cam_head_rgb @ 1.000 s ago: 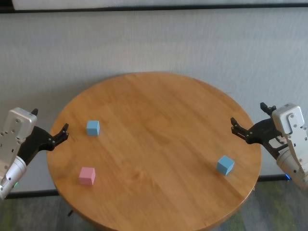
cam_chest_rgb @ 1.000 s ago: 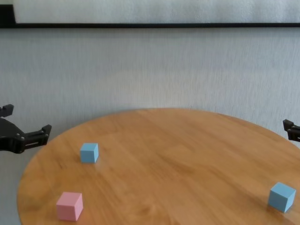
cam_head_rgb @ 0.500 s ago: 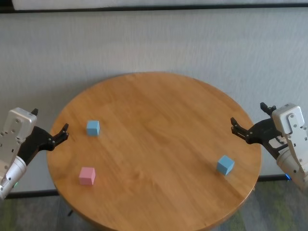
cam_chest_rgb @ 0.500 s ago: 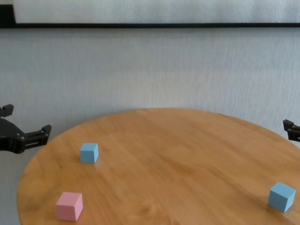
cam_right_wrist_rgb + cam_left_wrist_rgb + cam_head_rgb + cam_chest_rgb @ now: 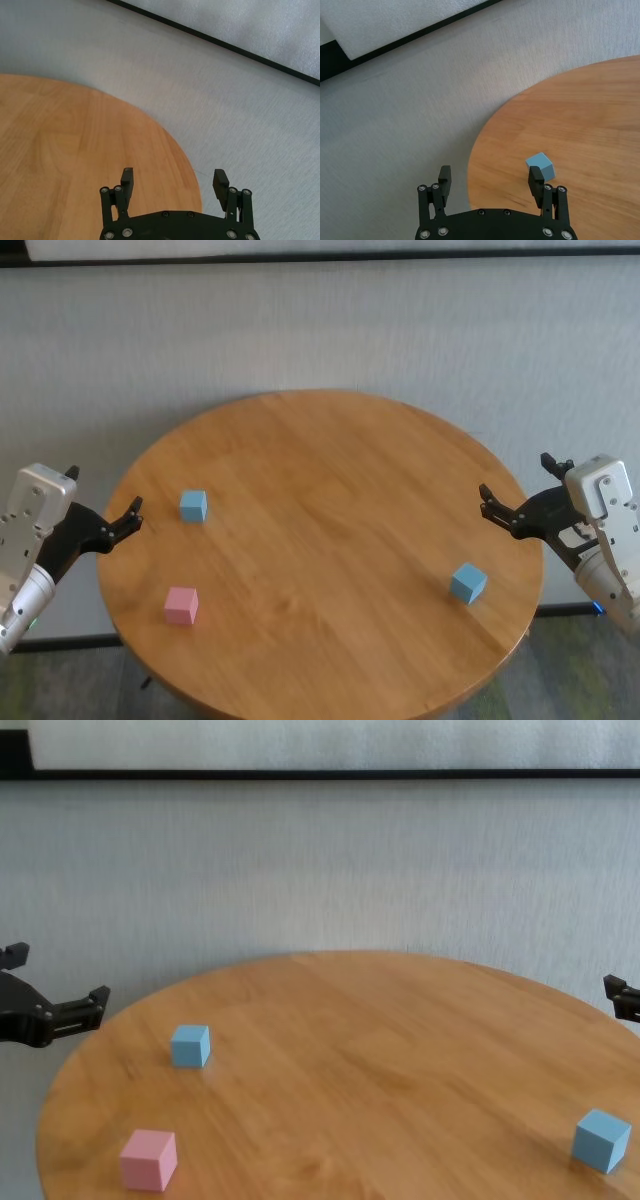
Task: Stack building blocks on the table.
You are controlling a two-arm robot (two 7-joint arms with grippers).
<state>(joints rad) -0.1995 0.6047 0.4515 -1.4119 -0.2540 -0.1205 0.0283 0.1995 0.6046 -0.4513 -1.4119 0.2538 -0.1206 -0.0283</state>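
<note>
No change is seen over the last second: pink block [image 5: 181,605] and two blue blocks [image 5: 193,505] [image 5: 467,583] are left unstacked, well apart on the table [image 5: 330,470], left gripper [image 5: 100,505] and right gripper [image 5: 520,490] held wide open, empty, at opposite edges; no writing is visible.

Honestly there's nothing to read here, no text, labels, brand marks or numbers on anything, in any of the views. All plain surfaces as far as I can see.
</note>
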